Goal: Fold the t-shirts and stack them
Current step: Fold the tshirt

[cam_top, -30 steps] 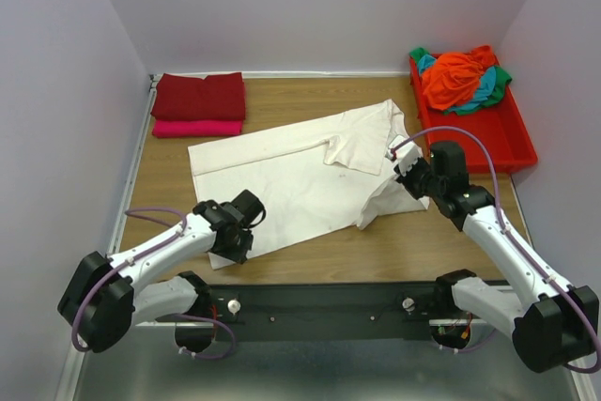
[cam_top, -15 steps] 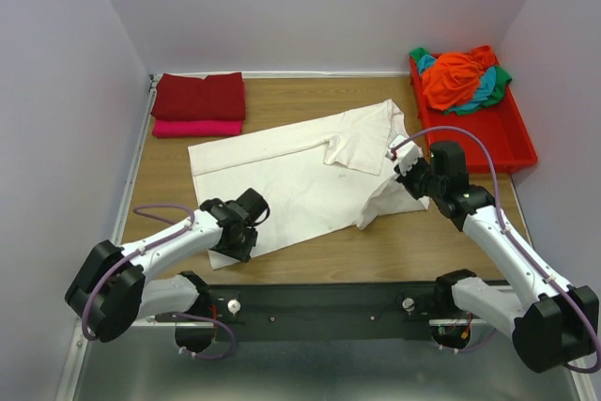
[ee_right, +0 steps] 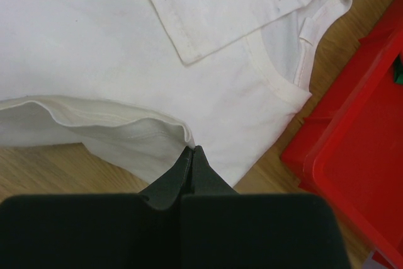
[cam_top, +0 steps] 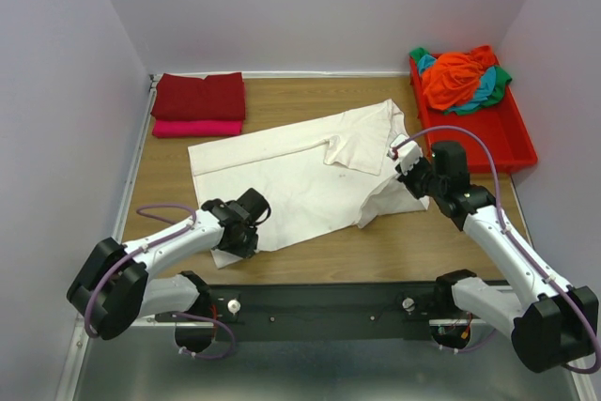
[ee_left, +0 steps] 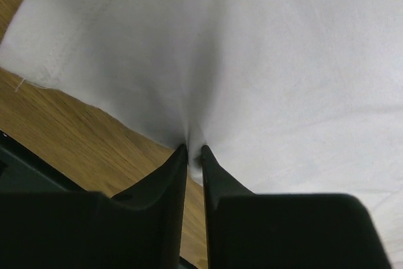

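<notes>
The large cream-white t-shirt [cam_top: 300, 171] lies spread on the wooden table, one sleeve folded in. My left gripper [cam_top: 237, 243] is shut on its near hem; in the left wrist view the cloth [ee_left: 252, 61] puckers between the jaws [ee_left: 194, 150]. My right gripper [cam_top: 410, 174] is shut on the shirt's right edge; the right wrist view shows the cloth [ee_right: 208, 74] pinched at the tips [ee_right: 192, 149]. A folded dark red t-shirt [cam_top: 199, 97] lies on a folded bright pink t-shirt [cam_top: 197, 128] at the back left. Orange [cam_top: 455, 77], teal and green shirts are heaped at the back right.
A rigid red plastic tray [cam_top: 502, 133] at the back right holds the heap of shirts; its rim shows in the right wrist view [ee_right: 352, 143]. Purple walls close in the left, right and back. A black rail [cam_top: 319, 307] runs along the near table edge.
The left gripper slid a little to the right along the near hem and closed on it. The right arm has hardly moved.
</notes>
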`<state>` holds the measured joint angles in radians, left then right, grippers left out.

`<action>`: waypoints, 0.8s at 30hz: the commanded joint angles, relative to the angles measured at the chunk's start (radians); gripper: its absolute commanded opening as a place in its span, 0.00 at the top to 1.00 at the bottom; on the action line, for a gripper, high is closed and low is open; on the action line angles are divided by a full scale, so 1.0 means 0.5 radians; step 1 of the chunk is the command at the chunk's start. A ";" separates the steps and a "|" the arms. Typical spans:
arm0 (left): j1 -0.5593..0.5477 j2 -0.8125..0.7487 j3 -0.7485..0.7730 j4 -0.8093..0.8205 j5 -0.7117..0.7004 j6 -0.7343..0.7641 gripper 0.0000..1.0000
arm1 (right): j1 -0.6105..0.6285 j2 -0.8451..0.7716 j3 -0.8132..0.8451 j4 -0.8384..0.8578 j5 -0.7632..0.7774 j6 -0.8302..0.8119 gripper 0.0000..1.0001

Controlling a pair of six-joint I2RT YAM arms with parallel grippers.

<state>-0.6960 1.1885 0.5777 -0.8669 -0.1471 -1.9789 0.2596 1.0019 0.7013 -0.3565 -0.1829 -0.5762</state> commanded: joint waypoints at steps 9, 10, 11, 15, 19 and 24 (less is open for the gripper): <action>0.036 -0.045 0.280 -0.153 -0.356 0.098 0.78 | -0.022 0.113 0.143 0.035 -0.030 -0.026 0.99; 0.039 -0.048 0.302 -0.153 -0.362 0.107 0.78 | -0.019 0.137 0.189 0.032 -0.039 -0.029 0.99; 0.042 -0.054 0.308 -0.153 -0.365 0.120 0.78 | -0.022 0.162 0.208 0.032 -0.060 -0.029 1.00; 0.054 -0.100 0.311 -0.129 -0.372 0.147 0.78 | -0.019 0.318 0.327 0.032 -0.097 -0.038 1.00; 0.076 -0.168 0.274 -0.113 -0.384 0.172 0.78 | -0.019 0.493 0.462 0.035 -0.082 -0.041 0.99; 0.082 -0.226 0.176 -0.055 -0.295 0.218 0.76 | -0.022 0.601 0.625 0.035 -0.051 -0.047 1.00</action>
<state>-0.6617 1.1046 0.7094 -0.8928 -0.2710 -1.8904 0.2535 1.2774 0.9489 -0.3519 -0.2050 -0.5888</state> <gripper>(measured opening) 0.223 0.006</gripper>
